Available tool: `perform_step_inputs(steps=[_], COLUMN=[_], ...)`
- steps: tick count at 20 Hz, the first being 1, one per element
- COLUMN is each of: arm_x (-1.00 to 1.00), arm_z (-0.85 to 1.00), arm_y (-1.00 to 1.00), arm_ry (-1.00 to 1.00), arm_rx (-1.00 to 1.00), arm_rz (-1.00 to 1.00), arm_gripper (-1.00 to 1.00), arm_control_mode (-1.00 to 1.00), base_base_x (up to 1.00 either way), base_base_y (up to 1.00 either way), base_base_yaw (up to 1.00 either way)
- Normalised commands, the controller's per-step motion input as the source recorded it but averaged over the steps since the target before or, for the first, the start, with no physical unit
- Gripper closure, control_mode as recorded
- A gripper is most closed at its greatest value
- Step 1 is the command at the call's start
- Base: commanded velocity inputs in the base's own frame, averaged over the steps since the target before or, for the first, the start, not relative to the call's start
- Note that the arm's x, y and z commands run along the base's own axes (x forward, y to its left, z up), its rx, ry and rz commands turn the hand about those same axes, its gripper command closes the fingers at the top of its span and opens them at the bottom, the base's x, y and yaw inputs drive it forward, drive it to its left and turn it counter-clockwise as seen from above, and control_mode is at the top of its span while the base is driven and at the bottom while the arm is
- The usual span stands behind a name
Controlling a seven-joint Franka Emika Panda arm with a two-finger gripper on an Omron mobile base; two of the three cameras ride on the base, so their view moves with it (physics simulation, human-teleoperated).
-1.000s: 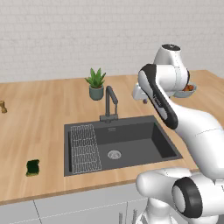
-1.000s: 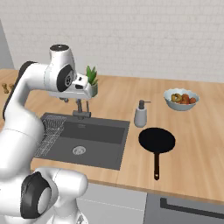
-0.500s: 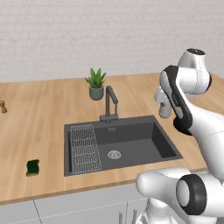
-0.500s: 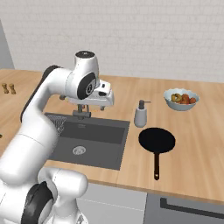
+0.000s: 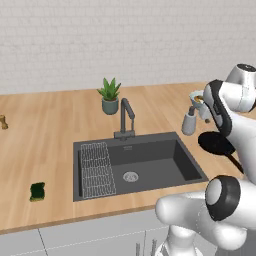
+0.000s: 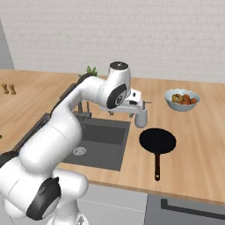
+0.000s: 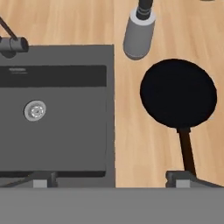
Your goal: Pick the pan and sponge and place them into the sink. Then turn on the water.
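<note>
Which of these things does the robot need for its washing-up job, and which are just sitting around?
Needed: round black frying pan; small green and yellow sponge; dark grey sink; dark gooseneck faucet.

Just sitting around: grey soap bottle; potted green plant; white fruit bowl; two small shakers.

We held our arm raised, bent at the elbow and reaching forward and to our right, with the wrist turned so the hand looked straight down. In the hand view our two fingertips showed as small grey tips at the bottom, set wide apart, one at each side, with nothing between them; the hand was open and carried nothing. In the right base view the hand sat at the end of the white forearm, its dark joint just behind it. In the left base view the upper links of our arm stood tall at the right edge, hiding the hand itself.
</note>
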Motion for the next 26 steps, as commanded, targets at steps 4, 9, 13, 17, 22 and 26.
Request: perform_step_inputs(steps=[4, 9, 13, 17, 22, 26], arm_x=[0.98, 0.76, 0.00, 0.00, -0.12, -0.56], arm_z=[-0.36, -0.32, -0.01, -0.17, -0.28, -0.25], arm_y=[-0.73, -0.62, -0.03, -0.11, -0.42, -0.48], arm_ry=[0.08, 0.05, 0.00, 0.02, 0.11, 0.13], arm_rx=[-0.04, 0.00, 0.00, 0.00, 0.00, 0.00], arm_rz=[-0.18, -0.13, 0.00, 0.01, 0.07, 0.16], arm_gripper=[-1.00, -1.00, -1.00, -1.00, -1.00, -1.00], arm_control_mode=[-1.00, -1.00, -1.00, -1.00, -1.00, -1.00], base_base_x=[0.00, 0.00, 0.00, 0.00, 0.00, 0.00], base_base_y=[0.00, 0.00, 0.00, 0.00, 0.00, 0.00], base_base_yaw=[0.00, 0.00, 0.00, 0.00, 0.00, 0.00])
